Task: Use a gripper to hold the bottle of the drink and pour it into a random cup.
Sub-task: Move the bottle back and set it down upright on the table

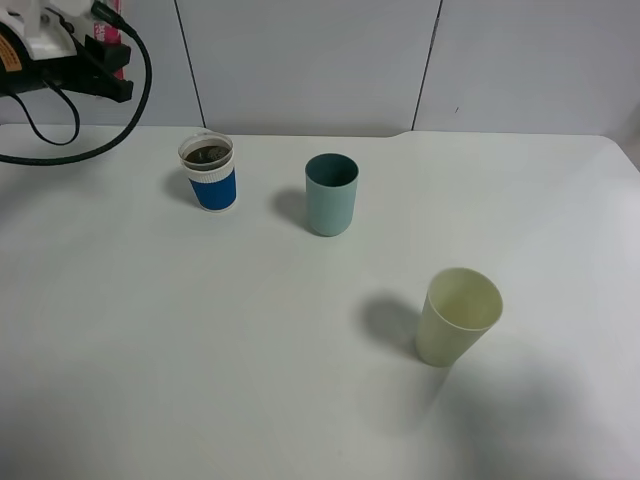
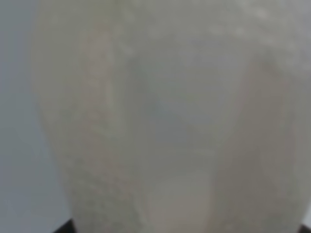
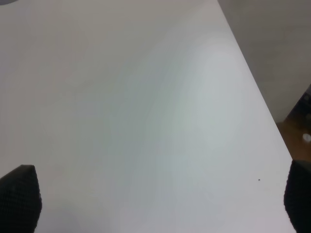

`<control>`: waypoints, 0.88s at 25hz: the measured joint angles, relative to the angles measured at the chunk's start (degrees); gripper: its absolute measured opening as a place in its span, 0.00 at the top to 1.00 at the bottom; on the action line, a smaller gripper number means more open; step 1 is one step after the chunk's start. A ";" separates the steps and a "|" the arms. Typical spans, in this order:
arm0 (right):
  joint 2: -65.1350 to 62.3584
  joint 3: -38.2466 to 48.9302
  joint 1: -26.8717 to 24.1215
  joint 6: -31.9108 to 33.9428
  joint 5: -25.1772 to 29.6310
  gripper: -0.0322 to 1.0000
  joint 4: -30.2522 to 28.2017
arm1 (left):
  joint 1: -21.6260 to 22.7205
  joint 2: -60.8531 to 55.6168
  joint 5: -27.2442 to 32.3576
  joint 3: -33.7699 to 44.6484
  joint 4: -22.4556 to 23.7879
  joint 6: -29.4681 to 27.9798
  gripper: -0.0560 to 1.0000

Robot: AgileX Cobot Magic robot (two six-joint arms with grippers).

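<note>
On the white table in the high view, the cup stands upright at about ten o'clock from the table's middle. It has a blue lower body and a white ribbed band under the rim, and the drink shows in it as a dark brown pool near the top. No print can be read on the cup. A teal tumbler stands just to its three o'clock, apart from it. A pale yellow-green tumbler stands well apart at four o'clock from the middle. Both are upright with their mouths open to the camera. The left gripper hangs in the far corner at ten to eleven o'clock, above and behind the cup and clear of it, with black cables looping down from it. It is clamped on the bottle, of which only a sliver of bright pink label shows here, its lettering too small to read. An orange sticker on the arm carries dark marks that are also illegible. In the left wrist view the bottle's translucent body fills the frame as a pale blur, with dark fingertips at its lower corners. The right gripper hovers over bare table near the edge, its black ridged fingertips spread wide with nothing between them.
</note>
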 joint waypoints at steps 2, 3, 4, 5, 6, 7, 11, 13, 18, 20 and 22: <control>0.00 0.00 0.00 0.00 0.00 0.00 0.00 | 1.48 -0.03 -2.86 2.87 -1.86 0.79 0.64; 0.00 0.00 0.00 0.00 0.00 0.00 0.00 | 2.25 -0.03 -4.08 4.46 -2.70 1.34 0.64; 0.00 0.00 0.00 0.00 0.00 0.00 0.00 | 2.81 -0.03 -5.28 6.06 -3.40 1.92 0.64; 0.00 0.00 0.00 0.00 0.00 0.00 0.00 | 3.40 -0.03 -6.67 7.38 -4.26 2.40 0.64; 0.00 0.00 0.00 0.00 0.00 0.00 0.00 | 3.89 -0.03 -7.89 8.89 -5.19 2.92 0.64; 0.00 0.00 0.00 0.00 0.00 0.00 0.00 | 4.28 -0.03 -9.58 10.39 -6.15 3.52 0.64; 0.00 0.00 0.00 0.00 0.00 0.00 0.00 | 4.62 1.77 -16.25 15.04 -9.37 5.57 0.64; 0.00 0.00 0.00 0.00 0.00 0.00 0.00 | 4.66 3.73 -19.42 16.46 -10.41 5.78 0.64; 0.00 0.00 0.00 0.00 0.00 0.00 0.00 | 4.66 10.15 -27.08 18.62 -12.25 5.80 0.64; 0.00 0.00 0.00 0.00 0.00 0.00 0.00 | 4.66 12.55 -29.43 18.83 -12.69 5.80 0.64; 0.00 0.00 0.00 0.00 0.00 0.00 0.00 | 4.66 15.06 -31.67 18.94 -12.94 5.80 0.64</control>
